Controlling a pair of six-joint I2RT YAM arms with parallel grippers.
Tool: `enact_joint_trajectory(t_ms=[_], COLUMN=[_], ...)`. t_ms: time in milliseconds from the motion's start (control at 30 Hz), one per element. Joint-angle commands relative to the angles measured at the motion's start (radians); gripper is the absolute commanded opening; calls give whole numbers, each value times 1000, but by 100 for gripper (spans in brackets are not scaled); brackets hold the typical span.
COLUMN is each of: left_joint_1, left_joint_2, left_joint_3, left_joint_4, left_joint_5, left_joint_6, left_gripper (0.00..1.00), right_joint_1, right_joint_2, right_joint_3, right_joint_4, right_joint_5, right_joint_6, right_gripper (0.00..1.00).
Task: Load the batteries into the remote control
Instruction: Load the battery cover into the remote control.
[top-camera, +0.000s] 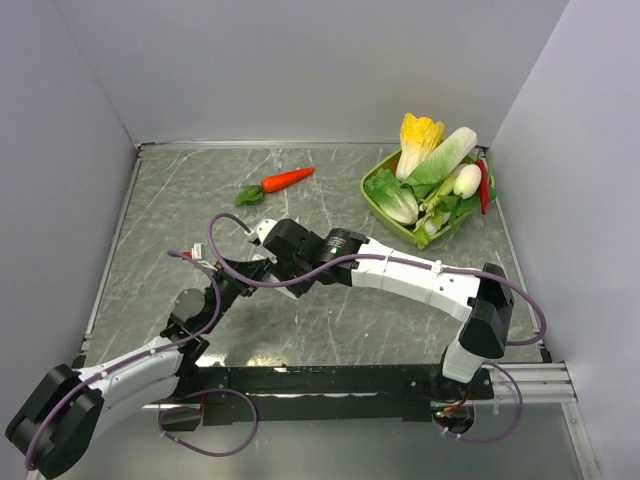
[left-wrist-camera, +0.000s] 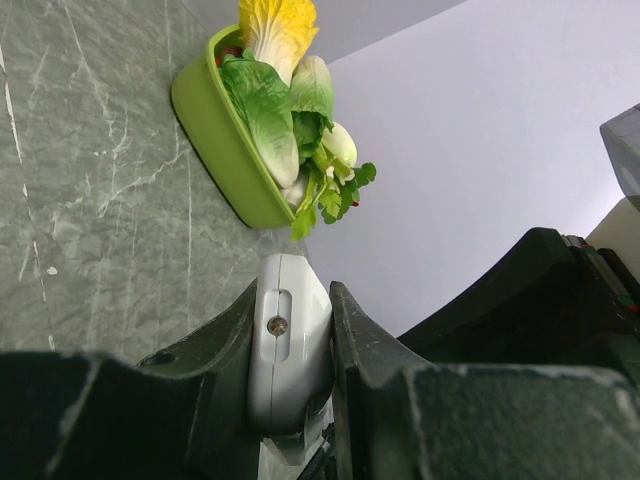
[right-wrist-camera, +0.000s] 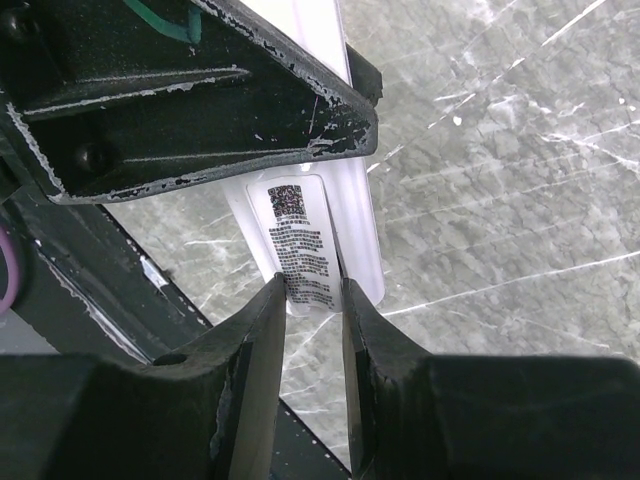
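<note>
The remote control (left-wrist-camera: 290, 350) is a white bar seen end-on in the left wrist view, with a screw in a slot on its edge. My left gripper (left-wrist-camera: 293, 300) is shut on it, one finger pressed against each side. In the right wrist view the remote control (right-wrist-camera: 300, 225) shows its plain back with a printed label. My right gripper (right-wrist-camera: 312, 285) pinches the lower end of that labelled part between its fingertips. A left finger (right-wrist-camera: 200, 100) crosses above it. From above, both grippers (top-camera: 240, 280) (top-camera: 262, 260) meet left of the table's middle and hide the remote. The batteries are out of view.
An orange carrot (top-camera: 287, 179) lies at the back of the marble table. A green basket (top-camera: 372, 200) of vegetables stands at the back right, also seen from the left wrist as the basket (left-wrist-camera: 215, 140). Grey walls enclose three sides. A black rail (top-camera: 330, 380) runs along the near edge.
</note>
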Motion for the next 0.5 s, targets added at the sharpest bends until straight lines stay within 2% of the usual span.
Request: enact_joint_trajectory(t_ms=[0, 467], left_joint_1=[-22, -20], left_joint_2=[-4, -31], left_joint_3=[-99, -122], left_joint_4=[101, 44], left_joint_5=[90, 44], left_joint_6=[-25, -73], left_gripper=[1, 1], right_joint_1=[-3, -3], right_joint_2=[-48, -54], right_joint_3=[21, 35], right_joint_4=[135, 113], right_joint_5=[39, 26], right_joint_6=[20, 7], right_gripper=[15, 40])
